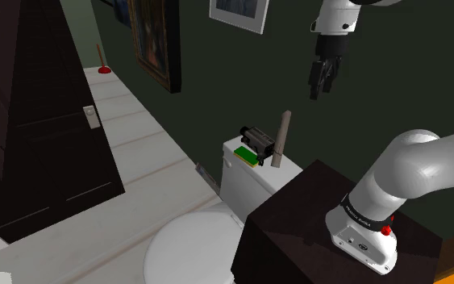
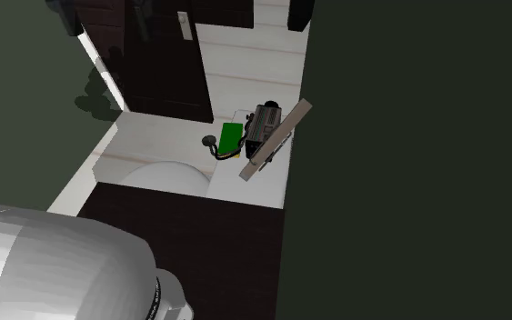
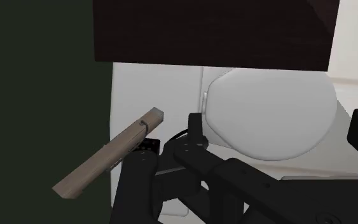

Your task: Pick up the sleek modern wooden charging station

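Shoulder view, lower right: the dark stand (image 1: 297,218) carries the white arm's base, and left of it lies the closed toilet lid (image 1: 186,242). Just beyond, at mid-frame, the white toilet tank (image 1: 235,173) carries three things close together: a green flat piece (image 1: 247,156), a black camcorder (image 1: 256,136) and the charging station (image 1: 281,139), a grey-brown slab standing on end and tilted, right beside the camcorder. In the second exterior view the charging station (image 2: 275,139) slants across the camcorder (image 2: 265,123) near the tank's wall-side edge. The gripper (image 1: 322,90) hangs well above the tank, right of centre at the top of the frame, pointing down and holding nothing; whether it is open or closed I cannot tell. Far upper left, a red plunger (image 1: 102,66) stands on the pale floor.

The slab looks poorly balanced. A descent that touches one face first would likely topple it off the tank, and the camcorder beside it could be struck or caught in the grasp.
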